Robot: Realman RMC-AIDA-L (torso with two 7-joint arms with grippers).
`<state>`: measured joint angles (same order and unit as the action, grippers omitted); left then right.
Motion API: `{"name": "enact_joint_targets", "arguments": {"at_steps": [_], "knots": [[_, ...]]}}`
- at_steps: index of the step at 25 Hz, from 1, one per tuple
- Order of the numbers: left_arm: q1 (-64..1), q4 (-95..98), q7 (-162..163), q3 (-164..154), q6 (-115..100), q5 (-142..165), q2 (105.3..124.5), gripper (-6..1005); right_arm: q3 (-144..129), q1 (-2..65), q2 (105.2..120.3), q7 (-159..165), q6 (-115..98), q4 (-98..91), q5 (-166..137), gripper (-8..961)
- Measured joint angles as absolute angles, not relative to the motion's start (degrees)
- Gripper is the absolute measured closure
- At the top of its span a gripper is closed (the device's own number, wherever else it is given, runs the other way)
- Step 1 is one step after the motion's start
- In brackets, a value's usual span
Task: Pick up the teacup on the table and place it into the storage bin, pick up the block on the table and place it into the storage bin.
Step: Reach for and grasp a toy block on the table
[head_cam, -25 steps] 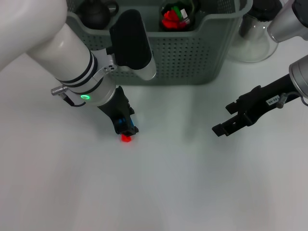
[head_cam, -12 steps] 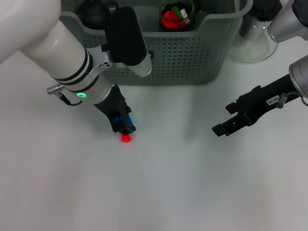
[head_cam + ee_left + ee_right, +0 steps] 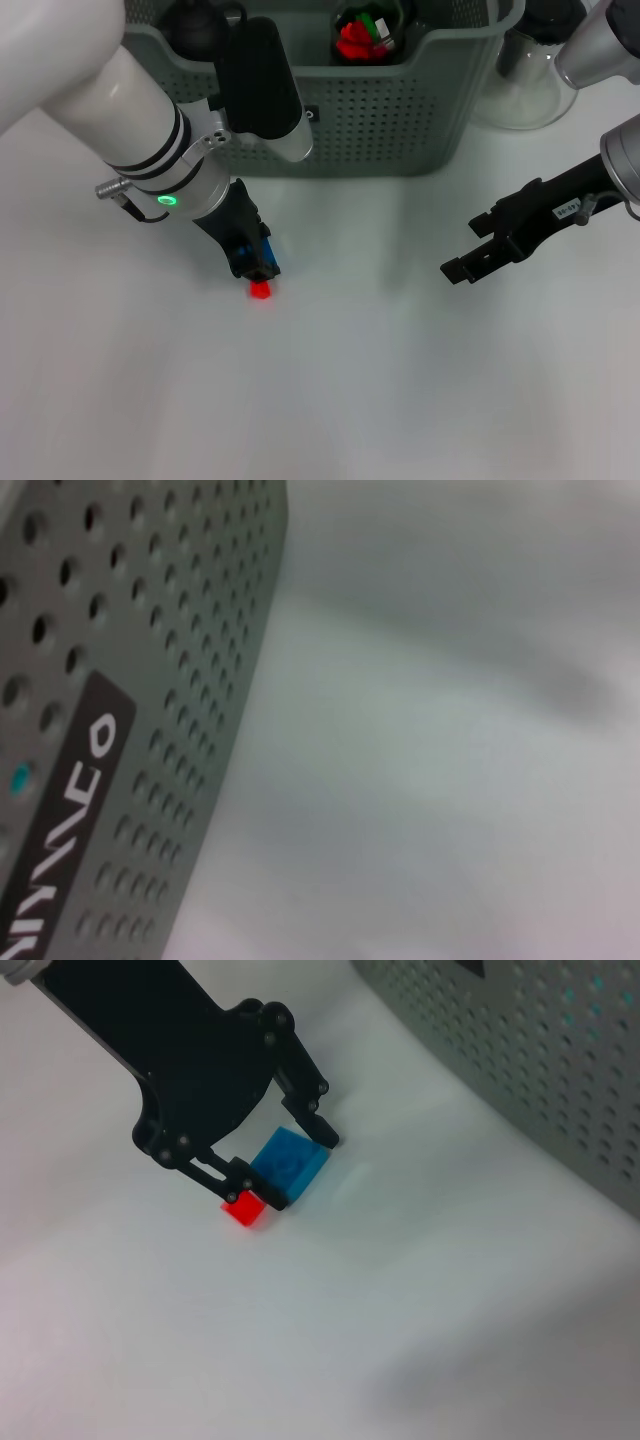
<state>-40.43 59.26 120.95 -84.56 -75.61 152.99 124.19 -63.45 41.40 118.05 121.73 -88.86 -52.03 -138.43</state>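
just before the bin (image 3: 400,120) on the desk (image 3: 350,400), the left gripper (image 3: 290,1165) has its jaws pinching the blue block (image 3: 290,1163), a red piece (image 3: 243,1210) beside it; letting go on the desk looks next. right gripper (image 3: 480,255) idles, jaws spread.

A clear glass pot (image 3: 525,85) stands on the white bench (image 3: 330,380) at about one o'clock. A small red piece (image 3: 261,289) lies left of centre.
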Motion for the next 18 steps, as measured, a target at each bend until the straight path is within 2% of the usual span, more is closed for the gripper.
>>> {"name": "enact_joint_targets", "arguments": {"at_steps": [18], "knots": [[-40.78, 58.23, 120.86, -84.0, -75.21, 153.11, 124.1, 516, -63.53, 41.69, 118.05, 121.86, -88.86, -52.03, -138.43, 10]]}}
